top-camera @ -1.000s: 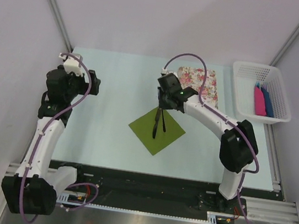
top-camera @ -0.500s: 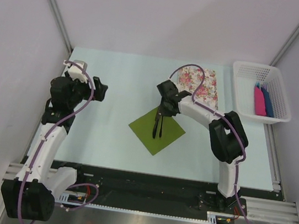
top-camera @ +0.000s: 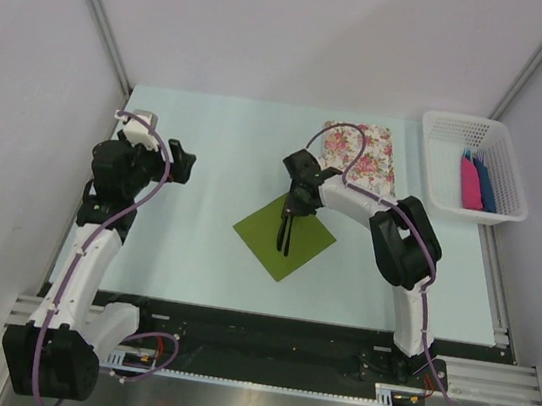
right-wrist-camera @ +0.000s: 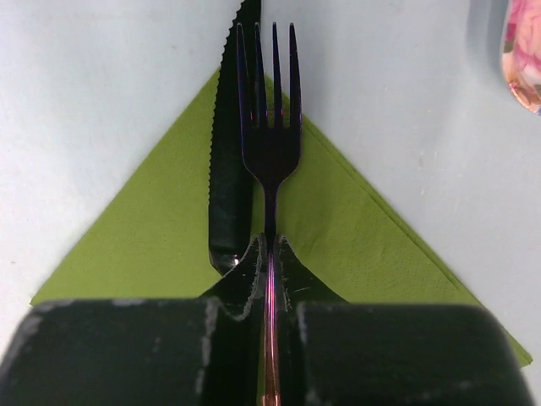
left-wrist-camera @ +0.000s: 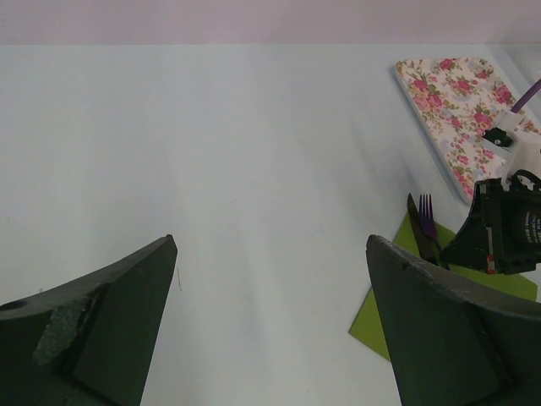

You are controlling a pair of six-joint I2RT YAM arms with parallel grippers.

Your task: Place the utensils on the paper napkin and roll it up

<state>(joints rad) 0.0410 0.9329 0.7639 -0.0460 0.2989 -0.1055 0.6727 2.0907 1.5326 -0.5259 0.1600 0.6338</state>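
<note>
The olive-green paper napkin [top-camera: 285, 233] lies as a diamond at the table's middle. It also shows in the right wrist view [right-wrist-camera: 161, 228] and the left wrist view [left-wrist-camera: 376, 317]. My right gripper [top-camera: 294, 201] is over its far corner, shut on the handle of a dark purple fork [right-wrist-camera: 270, 127], tines pointing past the corner. A dark serrated knife [right-wrist-camera: 226, 178] lies on the napkin just left of the fork. Both pieces show in the top view [top-camera: 287, 234]. My left gripper [top-camera: 178, 163] is open and empty, far left of the napkin.
A pink-and-white floral mat [top-camera: 361, 153] lies at the back right of centre. A white basket [top-camera: 472, 166] at the right edge holds pink and blue flat pieces [top-camera: 477, 184]. The light-blue table top [top-camera: 200, 203] ends at a black rail in front.
My right gripper has come lower over the napkin's far corner, bringing the fork alongside the knife. My left arm swung slightly right a second ago and has held still since.
</note>
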